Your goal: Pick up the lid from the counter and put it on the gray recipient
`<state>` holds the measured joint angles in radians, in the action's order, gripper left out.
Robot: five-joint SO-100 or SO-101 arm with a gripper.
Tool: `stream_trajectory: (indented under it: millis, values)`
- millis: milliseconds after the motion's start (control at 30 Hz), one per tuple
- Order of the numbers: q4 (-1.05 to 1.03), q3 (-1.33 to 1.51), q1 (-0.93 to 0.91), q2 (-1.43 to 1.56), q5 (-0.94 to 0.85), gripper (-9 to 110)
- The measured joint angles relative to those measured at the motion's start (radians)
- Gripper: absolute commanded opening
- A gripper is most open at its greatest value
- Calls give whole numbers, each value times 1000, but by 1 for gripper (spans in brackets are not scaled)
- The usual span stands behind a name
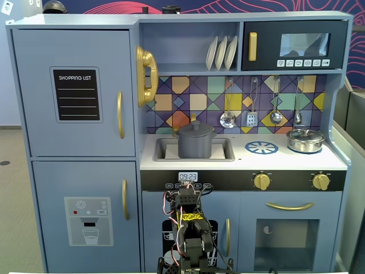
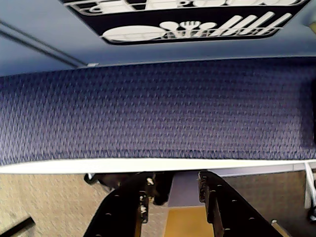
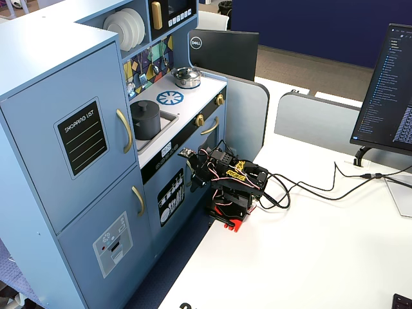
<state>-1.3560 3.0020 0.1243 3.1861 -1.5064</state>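
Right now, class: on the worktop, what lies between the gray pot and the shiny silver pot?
In a fixed view, the printed blue-and-white burner ring lies between the gray pot and the silver pot; otherwise bare counter.

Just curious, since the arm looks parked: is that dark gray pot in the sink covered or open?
Covered. The lid, knob up, sits flat on the gray pot in both fixed views.

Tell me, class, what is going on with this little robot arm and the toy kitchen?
The arm is folded low in front of the kitchen, its gripper empty with jaws slightly apart, touching nothing. The gray pot stands in the sink recess of the counter, and the lid already sits on it. A shiny silver pot stands at the counter's right in a fixed view.
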Motion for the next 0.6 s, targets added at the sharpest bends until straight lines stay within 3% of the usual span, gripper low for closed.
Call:
stream_trajectory:
  millis: [600]
  values:
    - [0, 0, -3, 0, 0, 4]
